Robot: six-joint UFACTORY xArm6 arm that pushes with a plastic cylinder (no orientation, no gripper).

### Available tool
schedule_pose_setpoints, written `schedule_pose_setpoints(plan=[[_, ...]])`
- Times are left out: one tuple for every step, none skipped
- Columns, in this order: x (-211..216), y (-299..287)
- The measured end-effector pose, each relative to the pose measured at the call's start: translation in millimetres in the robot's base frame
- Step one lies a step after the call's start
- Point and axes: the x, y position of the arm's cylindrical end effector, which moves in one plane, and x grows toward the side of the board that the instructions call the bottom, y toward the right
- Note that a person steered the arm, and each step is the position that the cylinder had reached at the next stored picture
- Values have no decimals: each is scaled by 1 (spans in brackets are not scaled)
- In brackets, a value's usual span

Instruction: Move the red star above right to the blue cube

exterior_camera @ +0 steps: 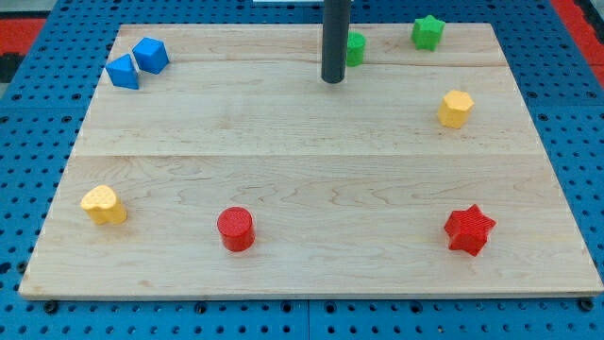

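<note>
The red star (469,229) lies near the view's bottom right of the wooden board (311,170). The blue cube (151,55) sits at the view's top left, touching a blue triangular block (123,73) on its lower left. My tip (332,81) is near the view's top centre, far from both the red star and the blue cube. It stands just left of a green block (356,47) that the rod partly hides.
A green star (427,32) is at the view's top right. A yellow hexagonal block (455,109) lies below it. A red cylinder (236,229) is at the bottom centre-left. A yellow heart-shaped block (103,204) is at the bottom left.
</note>
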Motion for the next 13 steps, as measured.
schedule_pose_setpoints(plan=[[55,0],[136,48],[173,170],[232,197],[265,160],[222,80],[166,20],[202,58],[225,75],[177,81],[128,13],[88,-5],[129,-3]])
